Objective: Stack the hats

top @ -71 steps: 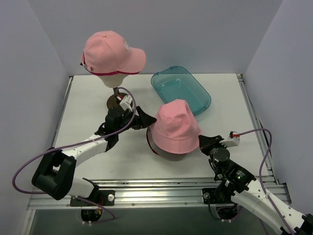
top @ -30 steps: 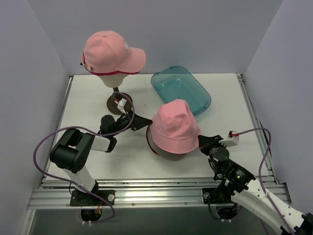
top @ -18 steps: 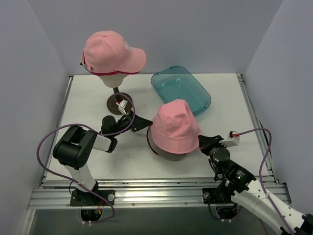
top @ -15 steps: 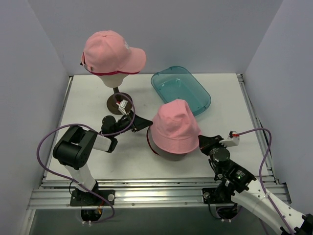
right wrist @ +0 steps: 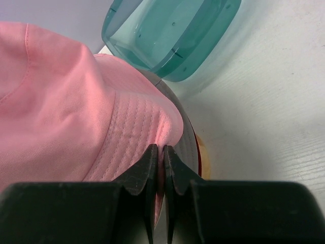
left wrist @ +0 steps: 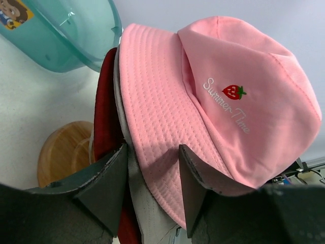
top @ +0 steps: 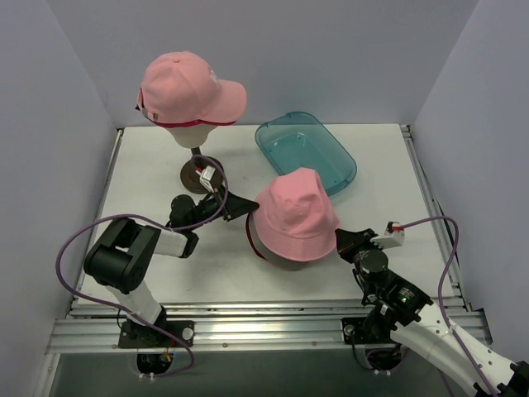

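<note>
A pale pink bucket hat (top: 293, 213) with a strawberry logo (left wrist: 233, 92) sits on top of a dark red hat (left wrist: 104, 119) that shows a grey rim. My left gripper (left wrist: 151, 173) is open at the stack's left side, its jaws straddling the pink brim and the grey rim. My right gripper (right wrist: 162, 152) is shut on the bucket hat's brim at the right side. At the back left, a pale pink peaked cap (top: 186, 87) sits on a cream head form (top: 192, 135), with a magenta cap's edge (top: 178, 124) showing under it.
A clear teal tray (top: 306, 150) lies just behind the bucket hat. The head form's stand has a round wooden base (top: 197, 174) close to my left wrist. Another wooden disc (left wrist: 61, 152) shows under the dark red hat. Walls close in the left, right and back.
My left arm has folded, elbow moved forward, away from the near edge, while its gripper stayed at the hat's left brim. The bucket hat stayed in place. The right arm has not moved.
</note>
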Motion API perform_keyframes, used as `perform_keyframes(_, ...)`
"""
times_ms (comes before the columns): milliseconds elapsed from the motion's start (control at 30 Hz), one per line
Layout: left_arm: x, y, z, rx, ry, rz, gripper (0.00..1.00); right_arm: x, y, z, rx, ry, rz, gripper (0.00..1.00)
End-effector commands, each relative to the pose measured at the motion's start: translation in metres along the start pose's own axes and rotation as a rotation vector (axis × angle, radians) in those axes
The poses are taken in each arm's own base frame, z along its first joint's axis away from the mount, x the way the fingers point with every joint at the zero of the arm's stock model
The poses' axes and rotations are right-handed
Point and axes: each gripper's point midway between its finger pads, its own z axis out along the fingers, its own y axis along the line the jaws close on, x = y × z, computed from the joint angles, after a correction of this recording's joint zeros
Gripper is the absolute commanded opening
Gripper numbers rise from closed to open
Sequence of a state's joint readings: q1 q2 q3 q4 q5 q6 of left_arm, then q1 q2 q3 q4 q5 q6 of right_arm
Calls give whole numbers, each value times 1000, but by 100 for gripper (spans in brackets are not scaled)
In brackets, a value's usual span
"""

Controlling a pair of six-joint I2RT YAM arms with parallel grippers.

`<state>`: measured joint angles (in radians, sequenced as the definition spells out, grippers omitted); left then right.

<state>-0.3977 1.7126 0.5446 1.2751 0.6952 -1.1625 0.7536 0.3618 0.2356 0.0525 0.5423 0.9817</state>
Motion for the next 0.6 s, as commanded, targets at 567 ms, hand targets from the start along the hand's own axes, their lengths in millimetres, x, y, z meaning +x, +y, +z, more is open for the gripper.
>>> perform_keyframes(567, -18, -44, -1, 45, -15, 221, 34, -6, 19, 2, -35, 11, -92, 0)
